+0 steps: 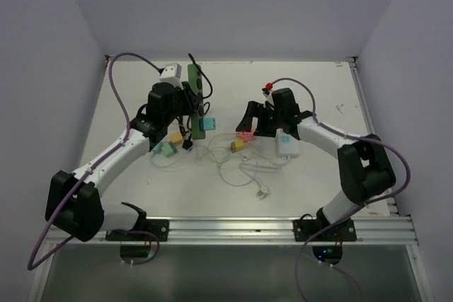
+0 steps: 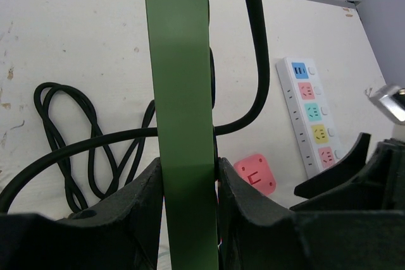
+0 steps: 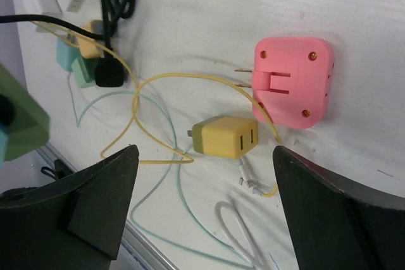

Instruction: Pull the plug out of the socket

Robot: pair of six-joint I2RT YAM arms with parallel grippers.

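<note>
Lab test cell: white table (image 1: 318, 90), plain grey walls (image 1: 233, 5), aluminium rail (image 1: 233, 228).

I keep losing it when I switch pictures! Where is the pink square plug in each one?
Top external: the pink plug lies near the middle of the table, just right of centre.
Left wrist: pink plug low, right of centre, beside the green power strip.
Right wrist: pink plug upper right, prongs pointing left.
Shared landmark: the green power strip, upper left of centre from the top, left edge in the right wrist view.
</note>
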